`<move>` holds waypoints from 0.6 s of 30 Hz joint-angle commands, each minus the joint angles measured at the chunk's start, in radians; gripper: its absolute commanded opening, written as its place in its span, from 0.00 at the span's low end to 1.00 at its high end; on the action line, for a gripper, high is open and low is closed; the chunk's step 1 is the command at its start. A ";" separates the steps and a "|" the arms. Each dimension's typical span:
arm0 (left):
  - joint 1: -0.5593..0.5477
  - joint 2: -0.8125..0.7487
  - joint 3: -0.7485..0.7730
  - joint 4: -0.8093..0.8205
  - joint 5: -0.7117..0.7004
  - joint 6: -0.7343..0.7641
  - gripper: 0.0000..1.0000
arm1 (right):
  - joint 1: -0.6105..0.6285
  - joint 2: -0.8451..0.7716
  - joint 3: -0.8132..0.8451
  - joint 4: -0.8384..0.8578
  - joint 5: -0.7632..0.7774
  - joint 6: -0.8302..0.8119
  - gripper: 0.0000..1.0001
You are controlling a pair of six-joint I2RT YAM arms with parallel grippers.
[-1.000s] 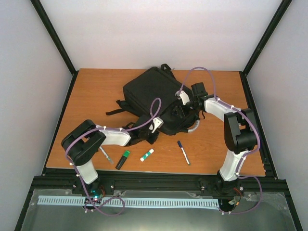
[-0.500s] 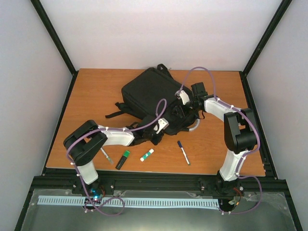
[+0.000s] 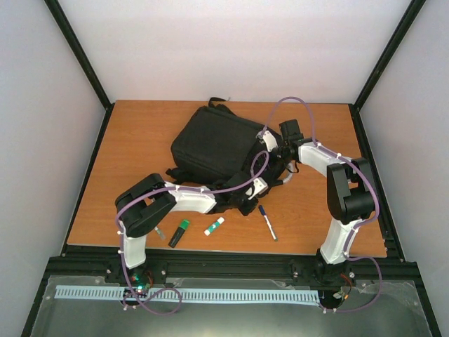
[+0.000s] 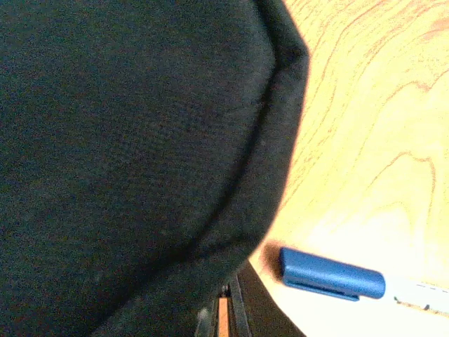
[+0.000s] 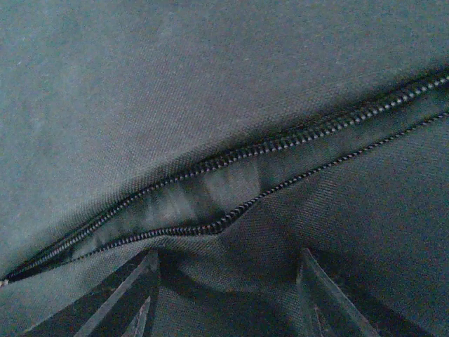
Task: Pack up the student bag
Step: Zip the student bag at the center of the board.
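The student bag (image 3: 214, 144) is a large black backpack lying flat at the table's middle back. My left gripper (image 3: 247, 202) is at its near right corner. In the left wrist view black fabric (image 4: 133, 154) fills most of the frame and covers the gripper (image 4: 223, 319), whose jaws stand almost together under it. My right gripper (image 3: 271, 159) is on the bag's right edge. In the right wrist view its fingers (image 5: 144, 295) pinch a fold of fabric (image 5: 231, 267) just below an open zip (image 5: 231, 189).
A pen with a blue cap (image 3: 266, 221) lies near the left gripper and shows in the left wrist view (image 4: 330, 275). A glue stick (image 3: 214, 225), a green highlighter (image 3: 179, 232) and another pen (image 3: 160, 233) lie near the front edge.
My left gripper has moved right and a little nearer, dragging the bag's near corner with it. The bag has turned. The right gripper has stayed put.
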 commanded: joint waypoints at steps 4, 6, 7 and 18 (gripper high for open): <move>-0.043 0.031 0.067 0.040 0.031 -0.042 0.05 | 0.014 0.048 -0.011 -0.066 -0.012 0.010 0.54; -0.043 0.043 0.082 0.042 0.023 -0.061 0.07 | 0.012 0.049 -0.010 -0.067 -0.013 0.010 0.54; -0.042 0.052 0.096 0.035 0.022 -0.064 0.09 | 0.012 0.048 -0.008 -0.068 -0.012 0.009 0.54; -0.042 -0.108 0.067 -0.078 0.018 -0.075 0.39 | -0.099 -0.098 0.014 -0.109 -0.030 0.010 0.55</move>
